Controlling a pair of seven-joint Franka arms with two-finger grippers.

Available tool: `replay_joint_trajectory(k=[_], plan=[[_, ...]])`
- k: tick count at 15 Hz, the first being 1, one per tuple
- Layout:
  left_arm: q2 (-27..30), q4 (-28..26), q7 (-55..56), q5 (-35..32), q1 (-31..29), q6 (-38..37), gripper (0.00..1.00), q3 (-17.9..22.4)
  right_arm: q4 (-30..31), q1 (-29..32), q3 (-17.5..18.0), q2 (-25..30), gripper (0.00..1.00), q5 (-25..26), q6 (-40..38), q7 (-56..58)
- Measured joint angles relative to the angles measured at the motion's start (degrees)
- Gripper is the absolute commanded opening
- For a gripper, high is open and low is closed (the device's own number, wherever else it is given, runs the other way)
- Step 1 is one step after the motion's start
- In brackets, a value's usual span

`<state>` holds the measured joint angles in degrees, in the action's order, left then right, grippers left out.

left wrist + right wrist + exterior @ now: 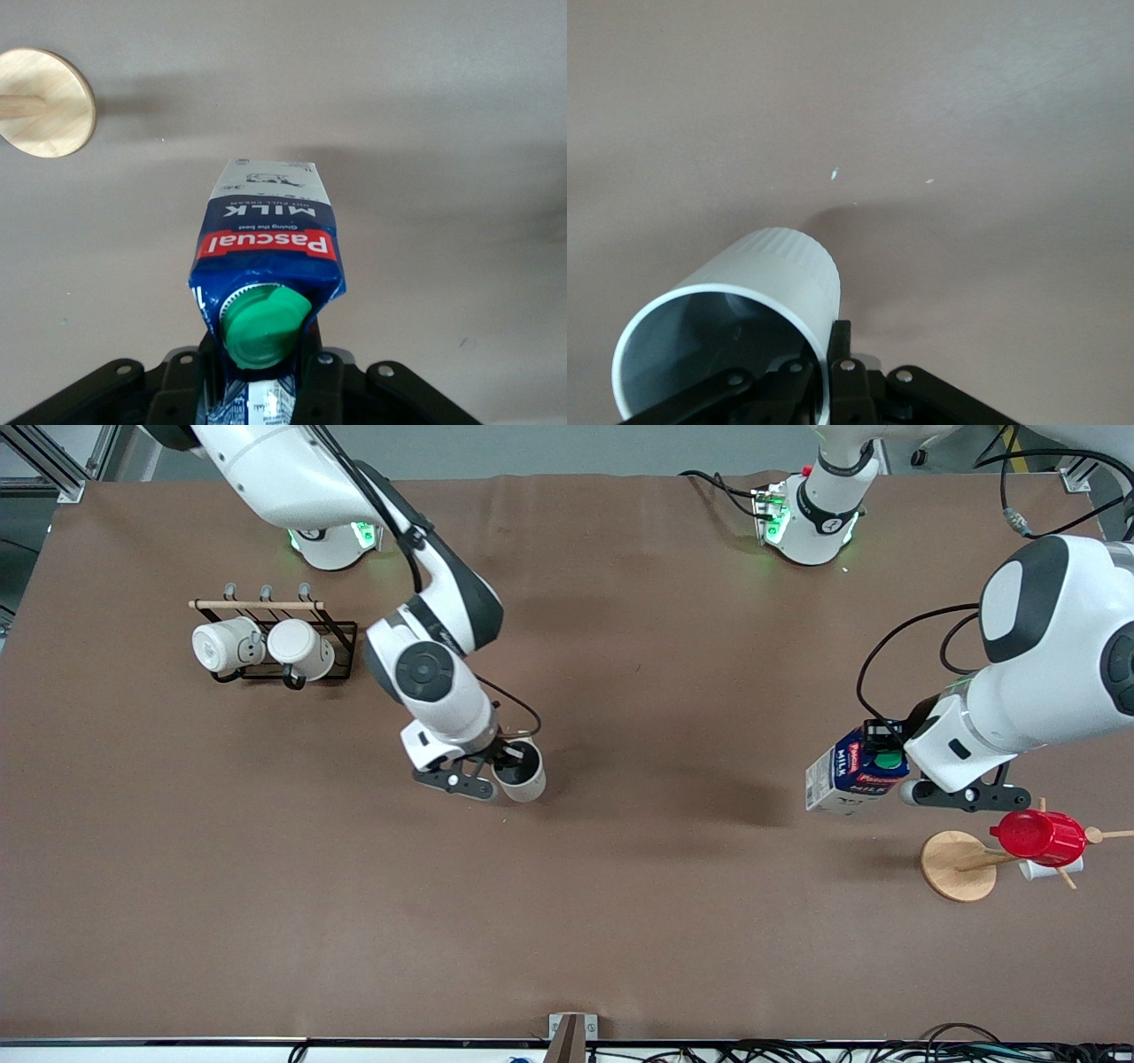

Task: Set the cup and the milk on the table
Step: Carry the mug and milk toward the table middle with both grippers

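The cup (523,775), cream-white with a dark inside, is in my right gripper (508,765) over the middle of the table (620,921). One finger is inside the rim and one outside. The right wrist view shows the cup (757,283) tilted in the shut gripper (829,343); I cannot tell whether its base touches the table. My left gripper (889,760) is shut on the top of the milk (849,778) and holds it tilted above the table toward the left arm's end. The left wrist view shows the milk (266,235), its green cap (263,329) and the gripper (264,376).
A black wire rack (341,638) with two plain white mugs (261,646) stands toward the right arm's end. A wooden mug tree (957,865) with a red cup (1038,835) stands beside the milk, nearer the front camera; its round base (44,102) shows in the left wrist view.
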<state>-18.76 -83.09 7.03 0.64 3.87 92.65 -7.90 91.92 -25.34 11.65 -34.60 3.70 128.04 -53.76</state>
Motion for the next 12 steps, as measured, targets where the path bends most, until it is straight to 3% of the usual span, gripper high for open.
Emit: replay_joint_trajectory(k=[4,10,11,12], plan=[[-0.7,0.2,4.2,0.0,2.7,0.2,0.24,0.0,-3.3,-1.8,0.0,-4.2,0.0,1.7,0.1,-1.1],[-4.1,0.3,12.6,1.5,8.2,5.5,0.24,-0.1,-3.8,-3.5,0.0,-5.1,0.04,4.6,0.0,-1.1],[-4.8,0.3,14.7,1.8,9.4,6.6,0.24,-0.2,-3.8,-3.6,0.0,-5.1,0.21,4.6,0.0,-1.2],[-5.4,0.4,16.9,2.0,10.7,7.3,0.24,-0.2,-3.8,-3.6,-0.1,-5.1,0.53,4.6,0.0,-1.3]])
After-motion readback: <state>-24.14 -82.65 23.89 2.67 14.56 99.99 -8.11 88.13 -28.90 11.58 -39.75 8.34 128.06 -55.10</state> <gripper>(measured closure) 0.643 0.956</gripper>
